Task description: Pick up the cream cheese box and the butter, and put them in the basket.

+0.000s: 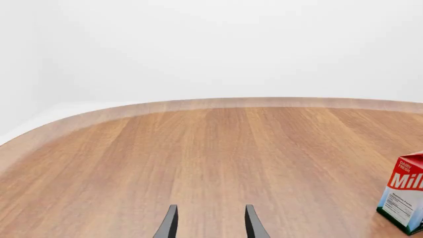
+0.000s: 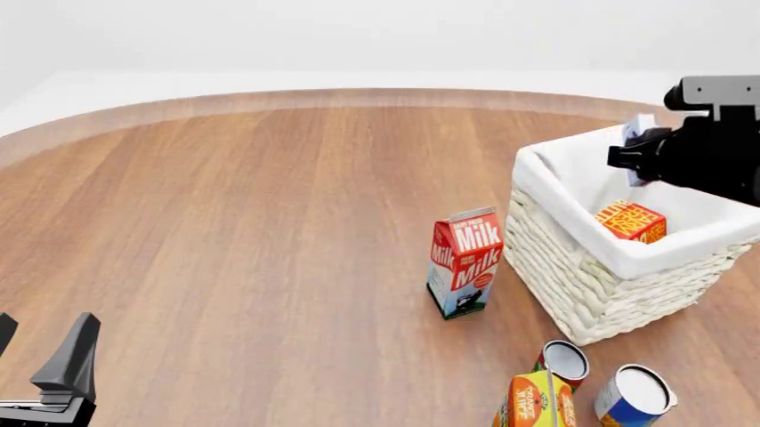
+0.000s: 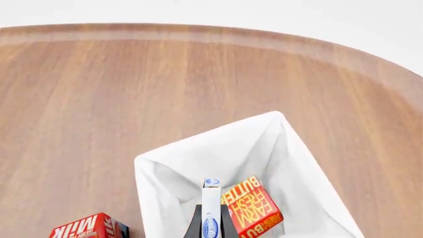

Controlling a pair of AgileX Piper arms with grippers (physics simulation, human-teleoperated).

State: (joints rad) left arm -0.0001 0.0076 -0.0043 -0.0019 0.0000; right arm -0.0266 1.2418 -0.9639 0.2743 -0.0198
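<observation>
The white wicker basket stands at the right of the table; its cloth lining fills the right wrist view. The butter lies inside it, also seen in the right wrist view. My right gripper hangs over the basket, shut on the cream cheese box, a thin white box with blue marks, held above the lining beside the butter. The box's pale edge shows in the front view. My left gripper is open and empty at the near left, low over bare wood.
A red-and-white milk carton stands upright just left of the basket; it shows in the left wrist view. Two cans and an orange carton stand near the front edge, in front of the basket.
</observation>
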